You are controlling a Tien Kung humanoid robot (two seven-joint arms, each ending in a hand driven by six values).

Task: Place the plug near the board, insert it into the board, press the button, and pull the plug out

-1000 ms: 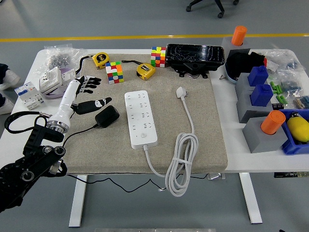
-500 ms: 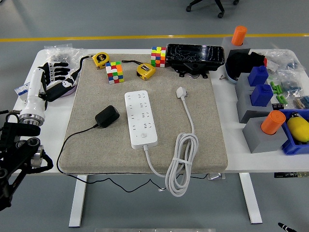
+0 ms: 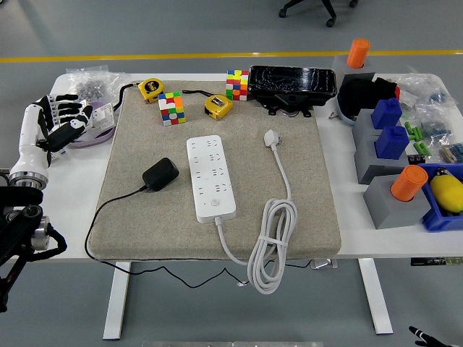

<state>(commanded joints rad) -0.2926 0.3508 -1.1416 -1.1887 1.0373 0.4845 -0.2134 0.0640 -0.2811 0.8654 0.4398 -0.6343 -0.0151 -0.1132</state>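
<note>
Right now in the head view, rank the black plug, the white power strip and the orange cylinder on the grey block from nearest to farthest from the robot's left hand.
From the left hand:
1. Black plug, on the mat's left part.
2. White power strip, mat centre.
3. Orange cylinder, on the grey block at the table's right side.

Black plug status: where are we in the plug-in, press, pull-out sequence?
Judged from the layout, nothing reads as done. The black plug lies on the mat just left of the power strip, in no socket. Nothing is in hand: the left hand is open at the table's far left edge, away from the plug; the right hand is hardly in view. Insertion, button press and pull-out appear to remain.
</note>
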